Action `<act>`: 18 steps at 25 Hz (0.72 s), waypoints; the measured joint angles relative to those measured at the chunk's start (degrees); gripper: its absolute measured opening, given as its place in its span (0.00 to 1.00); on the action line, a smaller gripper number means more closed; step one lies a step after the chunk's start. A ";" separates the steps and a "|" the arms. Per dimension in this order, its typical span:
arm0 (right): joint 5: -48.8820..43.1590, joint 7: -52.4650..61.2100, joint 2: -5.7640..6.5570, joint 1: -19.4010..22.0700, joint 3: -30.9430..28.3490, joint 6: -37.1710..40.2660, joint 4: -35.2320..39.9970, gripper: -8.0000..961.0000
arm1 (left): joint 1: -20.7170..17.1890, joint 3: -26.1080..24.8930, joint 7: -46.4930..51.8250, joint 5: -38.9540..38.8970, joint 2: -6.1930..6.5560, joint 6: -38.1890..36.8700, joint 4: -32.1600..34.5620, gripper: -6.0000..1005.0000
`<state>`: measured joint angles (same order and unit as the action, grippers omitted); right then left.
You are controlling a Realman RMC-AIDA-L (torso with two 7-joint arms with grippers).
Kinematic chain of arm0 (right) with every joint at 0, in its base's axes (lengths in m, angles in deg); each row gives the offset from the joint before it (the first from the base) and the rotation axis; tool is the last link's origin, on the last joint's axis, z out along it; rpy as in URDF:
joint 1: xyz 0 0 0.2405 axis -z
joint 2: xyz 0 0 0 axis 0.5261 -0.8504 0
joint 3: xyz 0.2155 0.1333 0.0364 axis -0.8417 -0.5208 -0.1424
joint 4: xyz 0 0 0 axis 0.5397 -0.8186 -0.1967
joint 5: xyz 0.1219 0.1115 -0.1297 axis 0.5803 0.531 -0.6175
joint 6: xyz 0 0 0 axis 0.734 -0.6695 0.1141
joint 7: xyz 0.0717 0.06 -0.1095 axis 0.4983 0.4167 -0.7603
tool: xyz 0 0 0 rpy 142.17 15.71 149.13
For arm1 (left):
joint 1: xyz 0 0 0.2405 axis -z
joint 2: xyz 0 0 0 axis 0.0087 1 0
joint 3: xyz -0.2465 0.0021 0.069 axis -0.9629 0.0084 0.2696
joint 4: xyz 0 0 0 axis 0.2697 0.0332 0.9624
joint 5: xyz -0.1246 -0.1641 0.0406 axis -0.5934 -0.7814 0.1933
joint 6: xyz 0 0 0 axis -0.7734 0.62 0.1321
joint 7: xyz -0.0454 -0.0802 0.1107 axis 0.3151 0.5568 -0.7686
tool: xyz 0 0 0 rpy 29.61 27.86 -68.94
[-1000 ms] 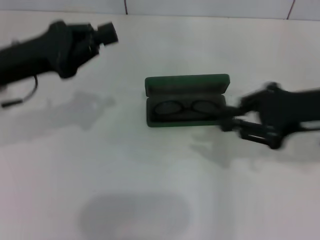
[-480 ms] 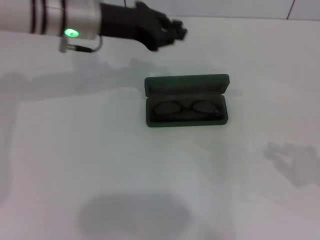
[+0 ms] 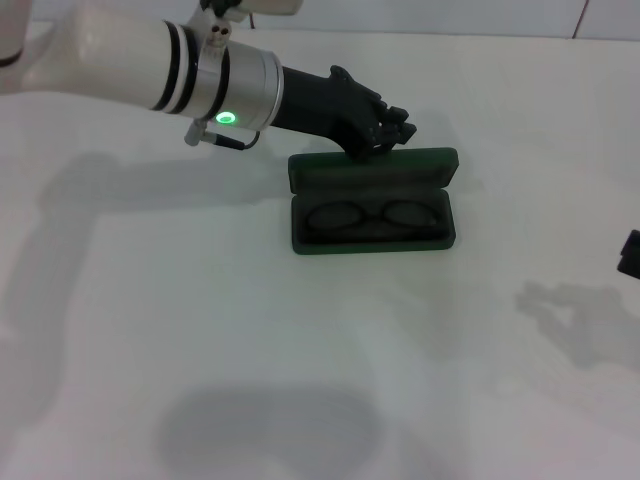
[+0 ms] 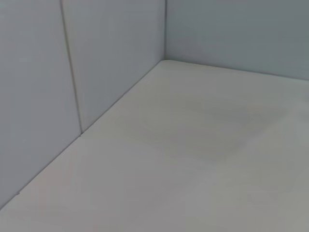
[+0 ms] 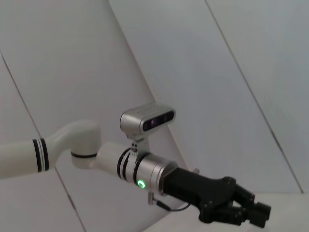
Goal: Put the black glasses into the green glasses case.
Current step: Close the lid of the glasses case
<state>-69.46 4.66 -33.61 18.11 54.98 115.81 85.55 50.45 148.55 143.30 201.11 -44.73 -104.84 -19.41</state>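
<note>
The green glasses case [image 3: 300, 243] lies open in the middle of the white table, its lid [image 3: 372, 168] standing up on the far side. The black glasses [image 3: 375, 215] lie folded inside it, lenses up. My left gripper [image 3: 398, 128] reaches in from the upper left and hovers just behind and above the lid's top edge, fingers together and holding nothing. The right wrist view shows this same left gripper [image 5: 258, 216] from the side, shut. Only a black sliver of my right gripper [image 3: 631, 254] shows at the right edge, well away from the case.
The white table [image 3: 300, 380] spreads all round the case. A tiled wall [image 3: 400, 15] runs along the far edge. The left wrist view shows only the table corner and wall panels [image 4: 111, 58].
My left arm has swung in from the far left to just behind the case's lid. My right arm has pulled away from the case's right end to the picture's right edge.
</note>
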 joint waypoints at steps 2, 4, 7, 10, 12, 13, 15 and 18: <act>-0.78 -0.16 0.01 -0.85 -0.01 -0.53 -0.66 0.24 | -0.24 0.03 -0.14 0.11 -0.13 0.75 -0.11 0.18; -1.16 -0.19 0.02 -1.38 0.08 -0.92 -1.09 0.24 | -0.44 0.05 -0.27 0.17 -0.17 1.45 -0.19 0.17; -1.17 -0.19 0.03 -1.61 0.18 -1.11 -1.19 0.25 | -0.55 0.10 -0.34 0.38 -0.14 2.81 -0.99 0.17; -1.17 -0.22 0.03 -1.68 -0.01 -1.27 -1.34 0.25 | -0.57 0.14 -0.29 1.76 -0.12 3.59 -1.58 0.17; -1.17 -0.27 0.01 -1.77 -0.14 -1.58 -1.67 0.25 | -0.56 0.14 -0.03 2.78 -0.19 3.62 -1.57 0.16; -1.16 -0.30 0.01 -1.83 -0.17 -1.96 -1.88 0.25 | -0.55 0.14 0.12 3.27 -0.20 3.46 -1.57 0.16; -1.15 -0.31 0.03 -1.87 -0.12 -2.48 -1.95 0.26 | -0.50 0.13 0.53 3.83 -0.21 3.18 -1.60 0.16; -1.13 -0.33 0.03 -1.96 -0.04 -2.70 -1.96 0.26 | -0.47 0.15 0.71 3.98 -0.23 3.07 -1.65 0.16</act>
<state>-70.59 4.34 -33.58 16.15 54.94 113.12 83.59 49.98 148.70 144.01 205.09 -44.96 -101.77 -21.06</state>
